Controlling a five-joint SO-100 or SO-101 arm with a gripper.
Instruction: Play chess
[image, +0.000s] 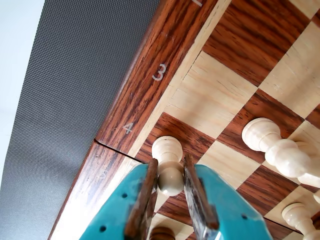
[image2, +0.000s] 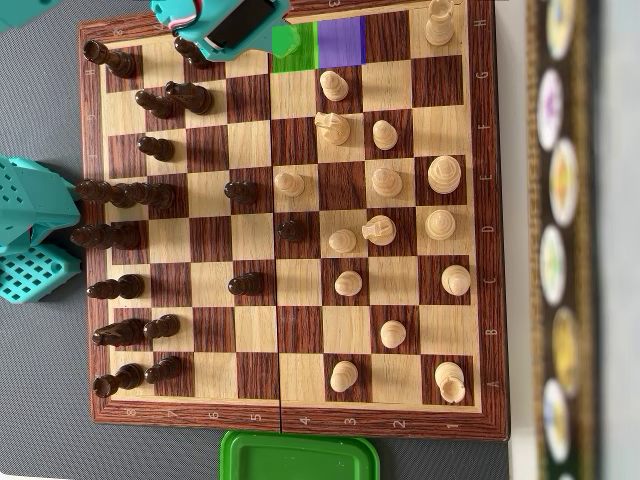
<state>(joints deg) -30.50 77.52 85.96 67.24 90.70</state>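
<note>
In the wrist view my gripper (image: 170, 159) has its teal jaws shut on a white pawn (image: 170, 181), held by its round head. The pawn's base is over a dark square of the wooden chessboard (image: 150, 85), beside the edge number 4. In the overhead view my gripper (image2: 272, 30) reaches over the board's top edge (image2: 120, 20), next to a green-tinted square (image2: 293, 55) and a purple-tinted square (image2: 342, 40). There the pawn is visible at the green-tinted square, beside the gripper. Whether it rests on the square or hangs just above it, I cannot tell.
Dark pieces (image2: 120, 190) crowd the board's left half and white pieces (image2: 385, 182) its right half. A white piece (image: 277, 147) stands close on the right of the held pawn. A green lid (image2: 300, 455) lies below the board, teal arm parts (image2: 30, 230) to its left.
</note>
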